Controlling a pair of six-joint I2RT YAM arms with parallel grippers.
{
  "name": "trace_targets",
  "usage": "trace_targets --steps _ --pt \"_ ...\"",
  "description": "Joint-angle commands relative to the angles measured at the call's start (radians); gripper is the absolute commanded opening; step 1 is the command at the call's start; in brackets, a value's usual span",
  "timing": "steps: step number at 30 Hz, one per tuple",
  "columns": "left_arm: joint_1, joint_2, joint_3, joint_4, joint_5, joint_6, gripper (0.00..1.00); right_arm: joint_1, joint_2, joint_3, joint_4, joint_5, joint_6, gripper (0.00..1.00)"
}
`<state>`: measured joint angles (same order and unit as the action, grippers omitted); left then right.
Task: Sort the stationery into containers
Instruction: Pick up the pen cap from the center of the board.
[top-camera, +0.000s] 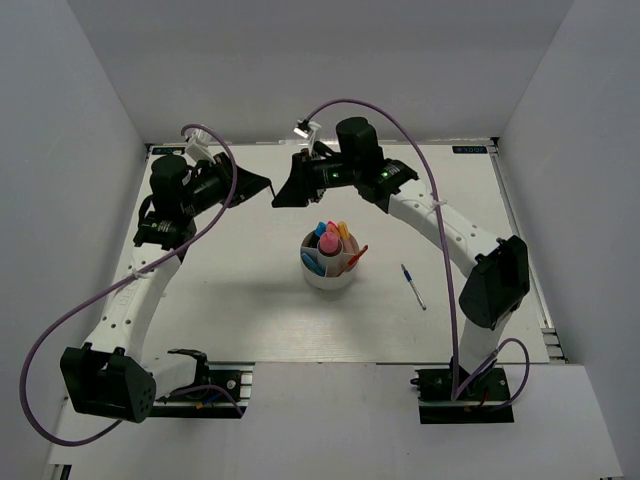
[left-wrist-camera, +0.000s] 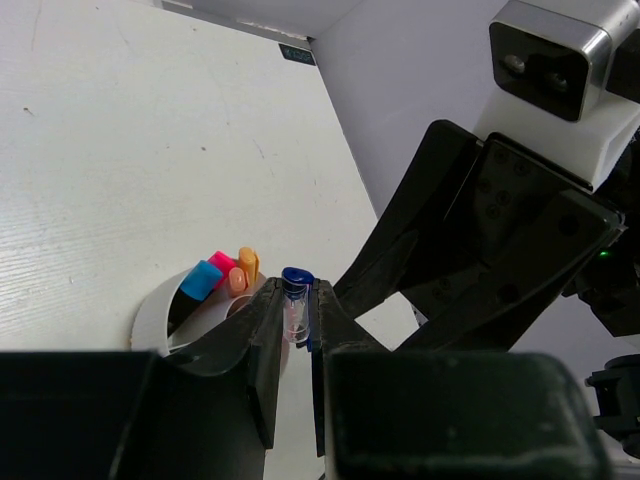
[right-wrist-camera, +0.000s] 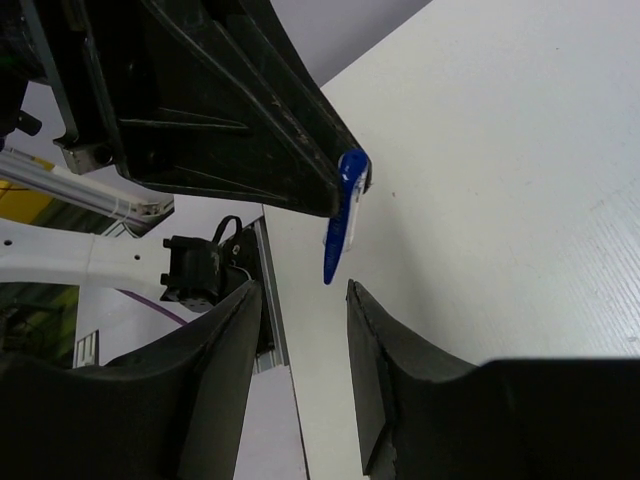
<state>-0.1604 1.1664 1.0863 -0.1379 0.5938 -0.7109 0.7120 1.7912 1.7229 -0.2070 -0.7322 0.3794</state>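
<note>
My left gripper (top-camera: 266, 187) hangs above the far middle of the table, shut on a thin clear pen with a blue cap (left-wrist-camera: 295, 279). The pen stands up between the jaws (left-wrist-camera: 298, 303). My right gripper (top-camera: 282, 196) faces it tip to tip and is open. In the right wrist view the pen's blue clip (right-wrist-camera: 341, 218) pokes out just beyond my right gripper (right-wrist-camera: 305, 300), untouched. The round white cup (top-camera: 312, 279) stands at mid-table, holding a pink highlighter (top-camera: 327, 243), an orange one (top-camera: 342, 232), a blue one (top-camera: 320, 229) and a red pen (top-camera: 358, 254).
A second thin blue pen (top-camera: 413, 286) lies flat on the table right of the cup. In the left wrist view the cup (left-wrist-camera: 152, 318) sits below my fingers, and the right arm's black wrist (left-wrist-camera: 490, 230) fills the right side. Grey walls enclose the table.
</note>
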Motion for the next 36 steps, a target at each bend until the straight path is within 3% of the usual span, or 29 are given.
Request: trace_targets --steps 1,13,16,21,22,24,25,26,28,29,32,36 --pt "-0.004 -0.036 -0.011 0.004 0.02 0.011 0.0 0.015 0.008 0.044 0.023 0.01 -0.013 0.46" --pt "-0.013 -0.04 -0.026 0.003 0.052 0.021 0.0 0.014 0.037 0.056 0.014 0.03 -0.03 0.43" --pt "-0.013 -0.042 -0.031 -0.003 0.057 0.021 0.0 0.014 0.037 0.055 0.011 0.037 -0.036 0.36" --pt "-0.013 -0.042 -0.04 0.0 0.057 0.021 0.0 0.015 0.034 0.061 0.006 0.045 -0.053 0.1" --pt "-0.013 -0.042 -0.042 0.003 0.057 0.018 0.0 0.014 0.033 0.061 0.006 0.045 -0.057 0.0" --pt "-0.013 -0.042 -0.045 0.003 0.057 0.013 0.02 0.015 0.033 0.063 0.006 0.045 -0.065 0.0" --pt "-0.013 -0.043 -0.048 0.011 0.057 0.007 0.04 0.015 0.031 0.063 0.006 0.044 -0.068 0.0" --pt "-0.013 -0.042 -0.049 0.015 0.057 0.001 0.17 0.015 0.031 0.063 0.006 0.042 -0.071 0.0" --pt "-0.013 -0.045 -0.062 0.04 0.061 -0.013 0.31 0.017 0.028 0.063 0.008 0.034 -0.08 0.0" --pt "-0.013 -0.045 -0.077 0.07 0.067 -0.021 0.46 0.014 0.025 0.06 0.011 0.019 -0.082 0.0" --pt "0.004 -0.051 -0.109 0.13 0.101 -0.084 0.66 0.01 0.016 0.044 0.037 -0.042 -0.077 0.0" --pt "0.004 -0.051 -0.137 0.256 0.173 -0.133 0.72 0.007 -0.001 0.018 0.06 -0.116 -0.071 0.0"
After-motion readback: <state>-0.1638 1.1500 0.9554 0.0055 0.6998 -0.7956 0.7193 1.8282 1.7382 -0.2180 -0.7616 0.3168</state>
